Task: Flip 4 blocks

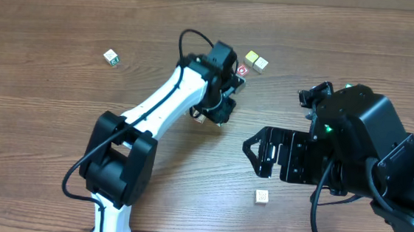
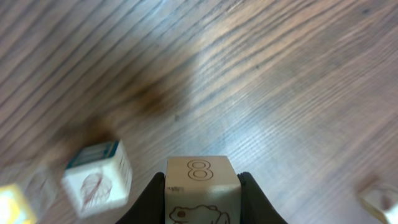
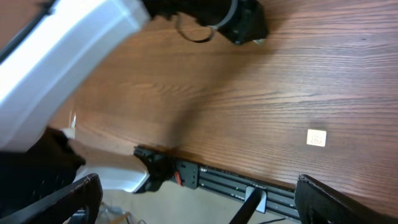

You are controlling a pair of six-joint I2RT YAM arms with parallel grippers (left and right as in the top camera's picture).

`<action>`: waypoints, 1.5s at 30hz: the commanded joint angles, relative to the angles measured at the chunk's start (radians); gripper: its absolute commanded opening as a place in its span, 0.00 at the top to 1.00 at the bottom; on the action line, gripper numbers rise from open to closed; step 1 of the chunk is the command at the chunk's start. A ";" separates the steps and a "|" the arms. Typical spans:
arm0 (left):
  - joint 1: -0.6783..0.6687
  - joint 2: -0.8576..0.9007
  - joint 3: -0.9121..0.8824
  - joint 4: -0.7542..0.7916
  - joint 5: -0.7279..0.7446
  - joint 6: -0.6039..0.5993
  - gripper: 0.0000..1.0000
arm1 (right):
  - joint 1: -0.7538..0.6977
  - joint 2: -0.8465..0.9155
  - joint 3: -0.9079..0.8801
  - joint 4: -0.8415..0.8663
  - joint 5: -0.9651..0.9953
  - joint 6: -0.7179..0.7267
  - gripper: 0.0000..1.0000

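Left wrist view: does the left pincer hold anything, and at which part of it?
Yes. The left pincer holds the pale block marked 8 by two opposite side faces, to either side of the 8.

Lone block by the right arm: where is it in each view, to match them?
Overhead: lone block, lower right of centre, below the right gripper.
Left wrist: cannot tell; the blurred pale block at the right edge might be it.
Right wrist: right of centre.
Shared landmark: left gripper, jaws on the "8" block.
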 commanded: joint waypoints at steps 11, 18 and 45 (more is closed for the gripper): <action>0.047 -0.230 0.026 -0.207 0.000 -0.156 0.95 | -0.113 0.003 -0.011 0.002 0.185 0.100 0.03; 0.043 -0.459 -0.277 -0.099 0.047 -0.284 0.96 | -0.321 0.028 -0.183 0.015 0.185 0.052 0.03; -0.404 -0.477 -0.842 0.582 0.068 -0.953 0.96 | -0.449 0.151 -0.343 0.073 0.155 -0.029 0.03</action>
